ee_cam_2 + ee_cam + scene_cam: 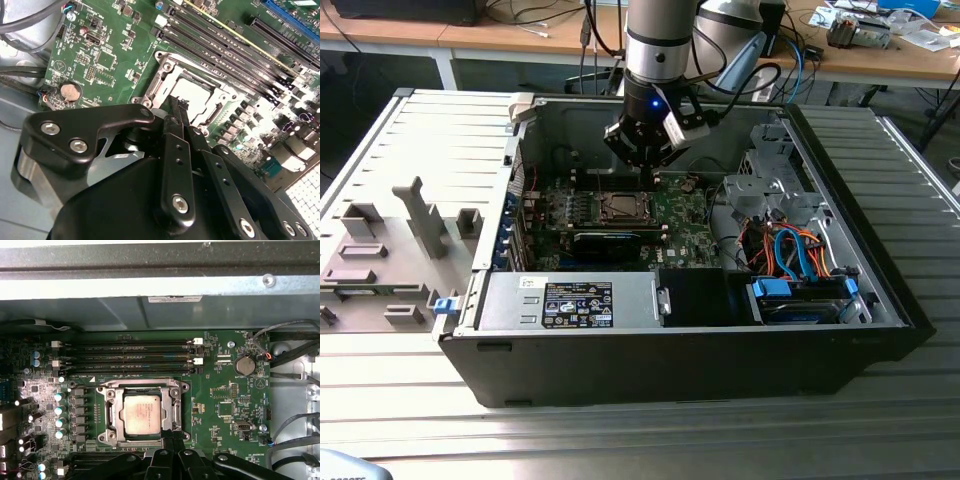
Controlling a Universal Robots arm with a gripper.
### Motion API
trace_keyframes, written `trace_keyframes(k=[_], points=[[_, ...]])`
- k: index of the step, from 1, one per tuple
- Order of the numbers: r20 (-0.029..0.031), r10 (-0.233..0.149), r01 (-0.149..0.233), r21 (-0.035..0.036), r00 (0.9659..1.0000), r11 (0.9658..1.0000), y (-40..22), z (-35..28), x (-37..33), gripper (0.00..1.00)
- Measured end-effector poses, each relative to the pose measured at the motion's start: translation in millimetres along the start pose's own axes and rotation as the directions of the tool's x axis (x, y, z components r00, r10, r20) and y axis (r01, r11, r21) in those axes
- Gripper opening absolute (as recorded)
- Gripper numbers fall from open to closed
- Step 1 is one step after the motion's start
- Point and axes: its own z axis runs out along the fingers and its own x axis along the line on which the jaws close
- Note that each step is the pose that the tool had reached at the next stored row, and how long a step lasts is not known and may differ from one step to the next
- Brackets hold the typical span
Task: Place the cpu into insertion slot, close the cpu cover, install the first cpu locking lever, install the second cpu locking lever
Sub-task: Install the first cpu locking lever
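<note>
The chip [142, 413] already lies flat in its socket [143, 415], the thin metal cover [176, 407] framing it. The fingers [169, 436], pinched narrow and empty, hover at its six o'clock edge. That springy cover probably wants pressing at its rim.

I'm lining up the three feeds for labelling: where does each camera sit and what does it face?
Exterior view: off the arm, looking down into the open computer case; the arm and tool show.
First wrist view: on the arm, facing the motherboard, the cpu under its cover; the tool's links show.
Second wrist view: on the arm, oblique across the tool.
All three share the cpu socket.
</note>
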Motion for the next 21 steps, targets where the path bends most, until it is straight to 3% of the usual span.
trace_keyframes(k=[21], points=[[0.0006,-0.034,0.034,-0.0001,0.9994,0.9994,0.0,0.0,0.0,0.11]])
